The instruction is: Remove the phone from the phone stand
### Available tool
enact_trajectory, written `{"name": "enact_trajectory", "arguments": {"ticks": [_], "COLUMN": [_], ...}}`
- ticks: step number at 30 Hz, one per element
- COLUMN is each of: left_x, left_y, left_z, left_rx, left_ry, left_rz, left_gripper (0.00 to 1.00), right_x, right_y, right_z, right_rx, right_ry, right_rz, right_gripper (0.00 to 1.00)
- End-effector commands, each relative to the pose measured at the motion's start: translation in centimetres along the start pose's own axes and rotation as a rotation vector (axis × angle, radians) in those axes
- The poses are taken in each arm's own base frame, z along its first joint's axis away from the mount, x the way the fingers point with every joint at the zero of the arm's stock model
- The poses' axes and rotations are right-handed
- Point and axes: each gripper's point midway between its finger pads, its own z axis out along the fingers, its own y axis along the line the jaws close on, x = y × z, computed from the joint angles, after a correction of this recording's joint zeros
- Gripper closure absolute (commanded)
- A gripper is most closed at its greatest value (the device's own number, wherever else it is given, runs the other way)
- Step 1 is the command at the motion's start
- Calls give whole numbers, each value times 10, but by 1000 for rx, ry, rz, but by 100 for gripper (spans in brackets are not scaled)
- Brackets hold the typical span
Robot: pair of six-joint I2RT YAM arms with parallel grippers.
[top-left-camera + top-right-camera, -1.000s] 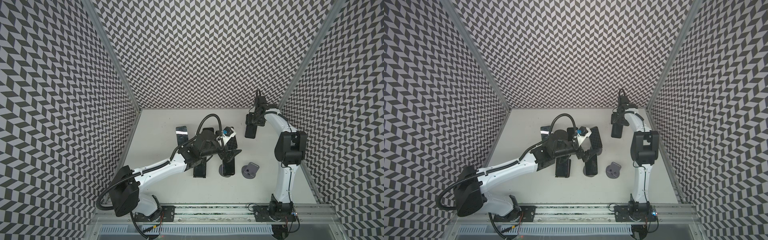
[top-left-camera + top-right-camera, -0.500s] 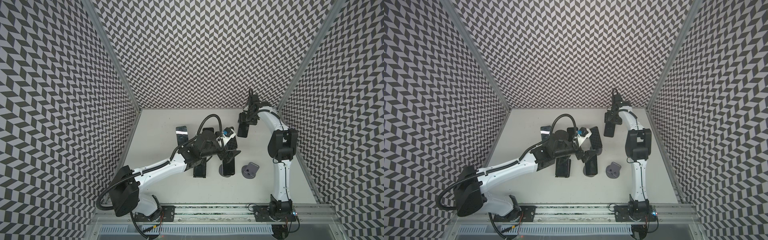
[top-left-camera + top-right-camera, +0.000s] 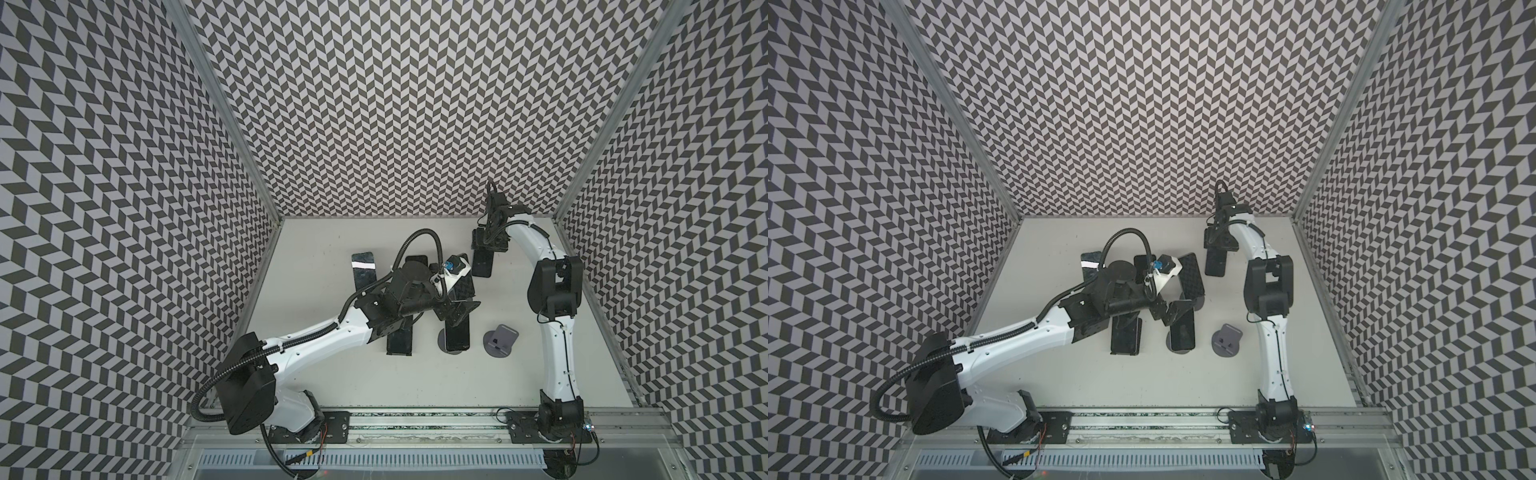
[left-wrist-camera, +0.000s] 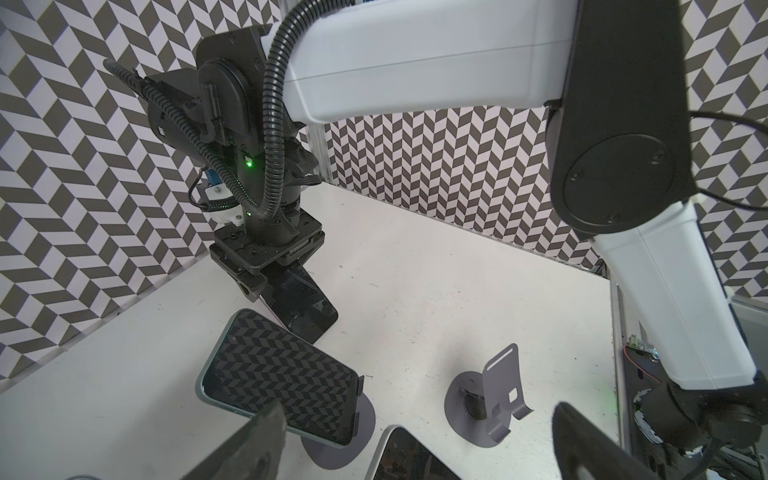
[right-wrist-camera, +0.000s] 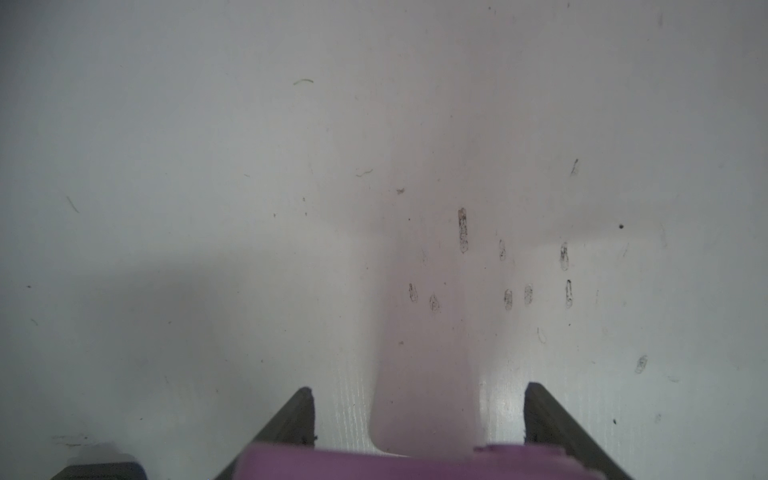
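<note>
Right tool [image 3: 488,246] partway closed, clamped on the upper end of the phone [image 3: 483,267] — a finger against each long edge, nothing else in its grasp. Same grip plain in the left wrist view, right tool [image 4: 270,276] pinching the phone [image 4: 305,309] from above. In the right wrist view, two dark fingertips [image 5: 301,411] set apart, a pinkish-purple slab filling the gap at the frame's edge, bare counter [image 5: 208,166] beyond. Left tool [image 3: 457,311] spread wide and empty, hanging over a second phone [image 3: 456,340] propped on its own base just beside the empty phone stand [image 3: 500,341]; no contact visible. Phone out of the phone stand and well apart from it, on the back-wall side. Long axis of the phone [image 3: 1216,264] in both top views running from the back wall toward the phone stand's side of the counter, gripped end farther from the stand, free end nearer. In the left wrist view tilted rather than upright, lower end down at the counter — touching or just above, impossible to tell. Slim dark slab, glossy black screen turned upward and away from the back wall, rounded corners, a thin pink sliver along one edge near the fingers.
</note>
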Motion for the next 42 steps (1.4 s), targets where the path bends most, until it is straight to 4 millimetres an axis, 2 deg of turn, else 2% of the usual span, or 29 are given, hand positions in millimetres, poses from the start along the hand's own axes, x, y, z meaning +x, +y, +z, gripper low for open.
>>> {"name": "enact_trajectory", "arguments": {"ticks": [1,9,33,42], "left_x": [-2,0,1,2], "left_y": [0,4,14,16], "left_z": [-8,-8,-8,-7], "left_rx": [-10,-27,-54,-60], "left_ry": [-2,1,0,4], "left_rz": [5,3,-13,-11], "left_gripper": [0,0,0,0], "right_x": [-18,-18,6,5], "right_y": [0,0,-12,-2], "right_z": [8,24,59,65], "right_rx": [6,3,28,-26], "right_ry": [-58,-44,44,45], "right_rz": [13,21,31,49], "right_gripper": [47,46,46,46]}}
